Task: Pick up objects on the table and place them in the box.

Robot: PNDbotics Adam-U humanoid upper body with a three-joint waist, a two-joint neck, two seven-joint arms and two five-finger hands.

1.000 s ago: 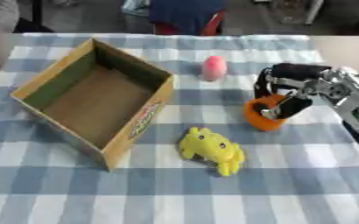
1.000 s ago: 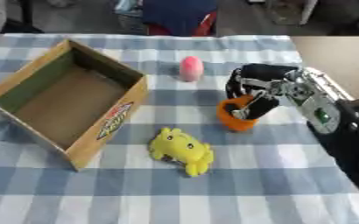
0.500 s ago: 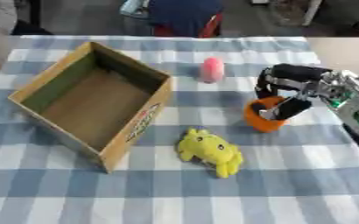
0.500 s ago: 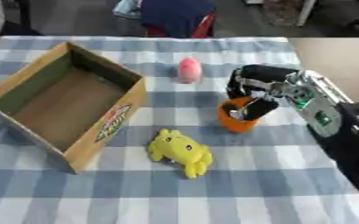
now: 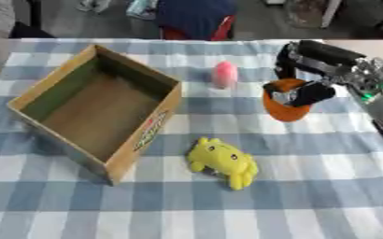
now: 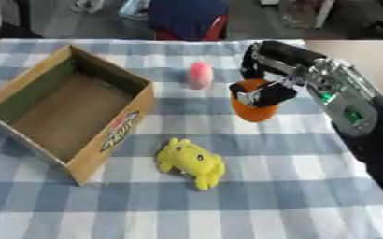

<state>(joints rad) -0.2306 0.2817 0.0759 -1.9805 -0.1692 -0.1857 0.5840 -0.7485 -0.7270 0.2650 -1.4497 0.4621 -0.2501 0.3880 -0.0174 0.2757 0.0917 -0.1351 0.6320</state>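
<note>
An orange cup (image 5: 283,105) hangs tilted a little above the checked cloth, right of centre. My right hand (image 5: 309,74) comes in from the right and is shut on the cup, with fingers curled over its rim and the thumb inside. A pink egg-shaped thing (image 5: 224,74) stands on the cloth just left of the cup. Lower down, near the middle, lies a yellow plush toy (image 5: 223,161). The open cardboard box (image 5: 39,95) sits at the left, with nothing inside. My left hand shows in neither view.
The blue and white checked cloth (image 5: 309,196) covers the table. A dark blue and red chair (image 5: 196,18) stands beyond the far edge. A bare tan tabletop (image 6: 358,51) shows at the far right.
My right hand has lifted the orange cup slightly and tilted it. The egg, the plush toy and the box have stayed in place.
</note>
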